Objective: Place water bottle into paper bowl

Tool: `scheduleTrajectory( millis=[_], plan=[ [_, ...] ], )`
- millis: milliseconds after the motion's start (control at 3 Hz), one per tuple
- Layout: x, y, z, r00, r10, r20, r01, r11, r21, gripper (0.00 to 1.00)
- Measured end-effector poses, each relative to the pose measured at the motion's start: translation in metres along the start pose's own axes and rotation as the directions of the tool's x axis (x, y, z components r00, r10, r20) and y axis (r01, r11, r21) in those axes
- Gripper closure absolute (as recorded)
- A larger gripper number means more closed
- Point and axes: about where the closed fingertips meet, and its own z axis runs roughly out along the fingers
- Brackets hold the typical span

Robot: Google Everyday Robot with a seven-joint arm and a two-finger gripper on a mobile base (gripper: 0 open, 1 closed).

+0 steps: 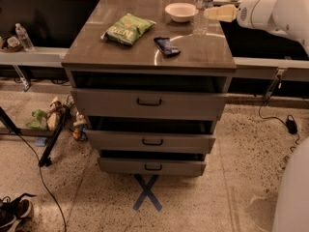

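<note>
Flanking bottle (pixel 201 0): gripper (pixel 209 13), empty bowl (pixel 179 15)

Arm (pixel 273 11): comes in from the right edge on the far side. White rounded links, last link roughly level, reaching left. Gripper (pixel 215 13): pale cream, at the arm's left end, pointing left, far right in the scene. A second white curved shell (pixel 294 192) fills the near right corner.

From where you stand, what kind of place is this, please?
Probably a robot test lab, not a home: a blue tape X marks the floor before the drawer cabinet, loose cables trail on the left, and the gripper is beside the water bottle on top.
</note>
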Motion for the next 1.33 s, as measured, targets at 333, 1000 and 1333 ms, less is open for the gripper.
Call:
scheduleTrajectory(
  millis=[333, 1000, 1333],
  plan=[
    [0.002, 0.008, 0.034, 1.000, -0.023, -0.003, 0.023, 0.9988, 0.043, 0.00],
    [0.003, 0.016, 0.104, 0.999, -0.013, 0.035, 0.009, 0.9940, 0.109, 0.00],
    [0.001, 0.018, 0.122, 0.999, 0.000, 0.050, -0.005, 0.9948, 0.102, 0.00]
  ],
)
